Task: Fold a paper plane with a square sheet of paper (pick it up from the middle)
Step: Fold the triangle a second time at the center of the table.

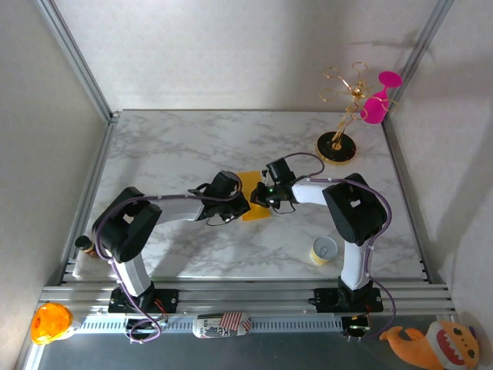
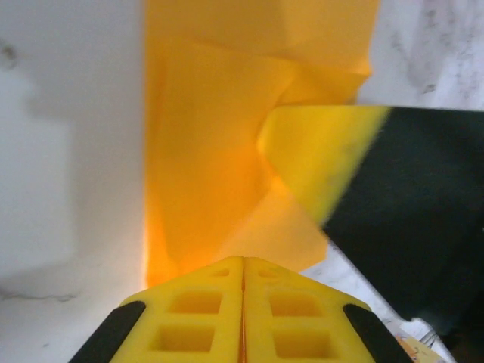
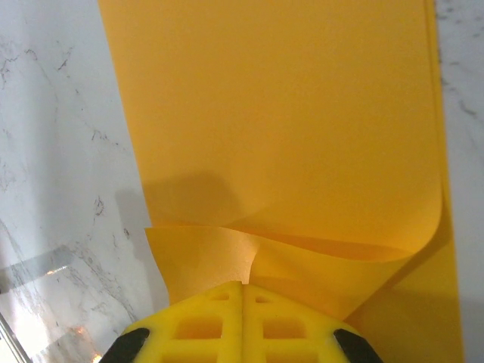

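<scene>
Square sheet of paper point(image 2: 212, 151): wrist-view creases

The square sheet of paper point(image 1: 256, 213) lies at the middle of the table point(image 1: 177, 146). The left gripper point(image 1: 240, 202) sits at its left edge and the right gripper point(image 1: 260, 197) at its right, tips facing. A wire stand point(image 1: 337, 148) stands far right. A can point(image 1: 323, 250) sits beside the right arm. Off the near corners lie a round toy point(image 1: 50, 322), left, and a stuffed toy point(image 1: 439, 343), right.
</scene>
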